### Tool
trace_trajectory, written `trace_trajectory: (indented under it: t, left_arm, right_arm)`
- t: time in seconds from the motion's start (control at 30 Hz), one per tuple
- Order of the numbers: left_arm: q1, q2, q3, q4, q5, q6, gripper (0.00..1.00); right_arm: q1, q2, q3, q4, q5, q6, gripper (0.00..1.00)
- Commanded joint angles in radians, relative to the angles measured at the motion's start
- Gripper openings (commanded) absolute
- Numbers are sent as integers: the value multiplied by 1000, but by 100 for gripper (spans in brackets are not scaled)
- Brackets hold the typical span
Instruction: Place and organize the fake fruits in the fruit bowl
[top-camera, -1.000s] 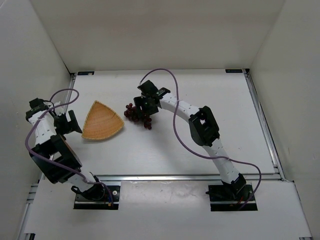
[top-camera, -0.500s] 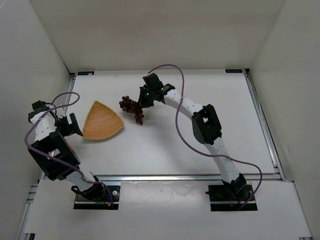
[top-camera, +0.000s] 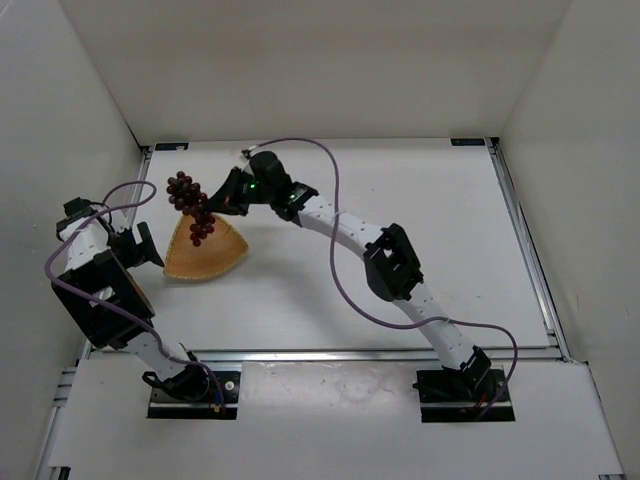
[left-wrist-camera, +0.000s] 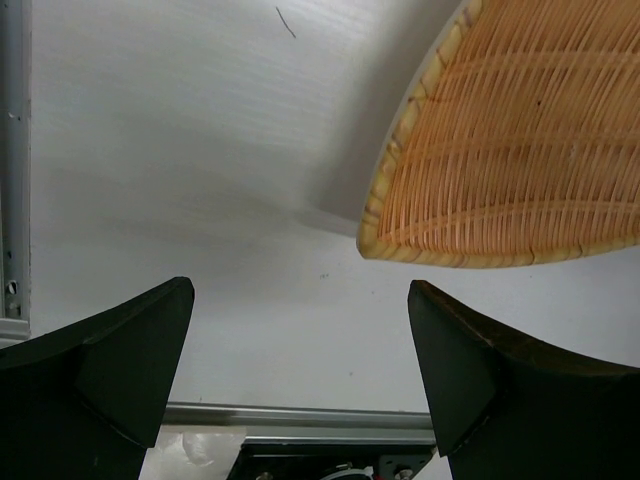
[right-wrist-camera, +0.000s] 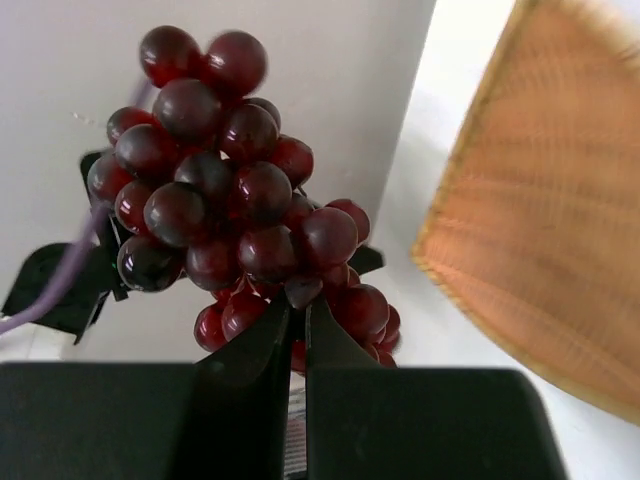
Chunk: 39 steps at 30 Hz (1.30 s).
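A bunch of dark red grapes (top-camera: 190, 205) (right-wrist-camera: 220, 200) hangs in the air over the far left part of the tan wicker fruit bowl (top-camera: 212, 250) (right-wrist-camera: 540, 230). My right gripper (top-camera: 222, 202) (right-wrist-camera: 297, 305) is shut on the grapes, its two fingers pinched into the underside of the cluster. The bowl lies on the white table, and its near corner shows in the left wrist view (left-wrist-camera: 520, 150). My left gripper (top-camera: 140, 247) (left-wrist-camera: 300, 330) stands open just left of the bowl, with nothing between its fingers.
White walls close in the table on three sides. A metal rail (top-camera: 350, 353) runs along the table's near edge and another (top-camera: 525, 240) along its right side. The right arm's purple cable (top-camera: 335, 240) loops above the table's middle.
My right gripper has closed on the grapes, lifted them off the table and carried them left, from beside the bowl to above it. The left arm has barely moved.
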Motion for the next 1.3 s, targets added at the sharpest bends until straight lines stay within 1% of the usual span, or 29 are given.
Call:
trace_trajectory:
  t: [0.0, 0.1, 0.23, 0.27, 0.3, 0.33, 0.37, 0.4, 0.43, 0.47, 0.5, 0.57, 0.63, 0.67, 0.7, 0.77, 0.8, 0.83, 0.87, 0.9, 0.93, 0.97, 1.0, 1.03, 1.07, 1.13, 1.17, 1.2, 1.27]
  left_arm:
    - [4, 3, 41, 24, 38, -24, 99]
    - [4, 21, 41, 33, 48, -24, 99]
    - [4, 22, 41, 33, 48, -24, 99]
    - [4, 22, 51, 33, 48, -24, 99]
    - [4, 22, 51, 33, 48, -24, 99]
    - [4, 22, 51, 33, 48, -24, 99]
    - [4, 12, 51, 33, 48, -24, 99]
    - [4, 12, 51, 33, 48, -24, 99]
    - [4, 12, 51, 33, 39, -24, 99]
    - [4, 12, 51, 33, 39, -24, 99]
    - [4, 3, 51, 33, 28, -15, 99]
    - [4, -8, 60, 33, 28, -15, 99]
    - [4, -18, 60, 33, 16, -15, 99]
    - [4, -34, 60, 33, 16, -15, 99]
    - [4, -52, 60, 33, 7, -6, 99]
    - [4, -70, 60, 33, -5, -6, 99]
    - [4, -87, 60, 33, -5, 3, 99]
    - [4, -87, 51, 33, -30, 3, 99]
    - [4, -101, 51, 45, -39, 3, 99]
    - [4, -112, 51, 45, -50, 12, 99]
    - [4, -112, 39, 58, -73, 12, 99]
    - [4, -112, 29, 58, -87, 12, 99]
    - [-6, -124, 29, 58, -99, 12, 99]
    - [-6, -124, 19, 68, -111, 12, 99]
    - [-6, -135, 18, 68, -111, 22, 99]
    - [-16, -146, 9, 68, -111, 22, 99]
    - [-16, -162, 9, 79, -111, 22, 99]
    - [-16, -163, 9, 79, -111, 22, 99]
    - [-16, -190, 9, 88, -134, 9, 99]
  right_arm:
    - [28, 91, 65, 107, -52, 171, 0]
    - [42, 91, 39, 90, -9, 171, 4]
    - [42, 77, 11, 47, 35, 85, 6]
    - [42, 66, 11, 32, 46, 72, 10]
    - [42, 66, 11, 23, 46, 71, 19]
    - [42, 66, 11, 23, 46, 58, 26]
    - [42, 66, 11, 23, 34, 58, 37]
    - [42, 66, 11, 23, 34, 58, 60]
    - [42, 66, 11, 12, 22, 48, 74]
    - [42, 66, 11, 12, 21, 61, 84]
    - [28, 53, 11, 21, 21, 76, 100]
    - [16, 27, 11, 38, -5, 76, 100]
    - [-12, -41, 11, 20, -14, 21, 100]
    - [-21, -77, -35, 0, -23, -5, 100]
    - [-42, -169, -65, -23, -23, -42, 100]
    - [-64, -277, -124, -162, -3, -233, 100]
    - [-84, -393, -171, -236, 35, -322, 100]
    - [-84, -452, -197, -399, 187, -417, 100]
    - [-95, -561, -231, -474, 304, -608, 100]
    - [-95, -614, -272, -541, 440, -693, 100]
    - [-95, -662, -375, -653, 592, -758, 100]
    - [-115, -740, -430, -704, 750, -830, 100]
    - [-131, -772, -481, -758, 1026, -831, 100]
    - [-177, -795, -547, -889, 1133, -815, 100]
    - [-200, -832, -564, -963, 1222, -736, 100]
    - [-245, -871, -599, -1087, 1355, -635, 100]
    - [-285, -924, -627, -1156, 1432, -587, 100]
    - [-302, -956, -711, -1171, 1459, -503, 100]
    - [-349, -1059, -817, -1148, 1476, -443, 100]
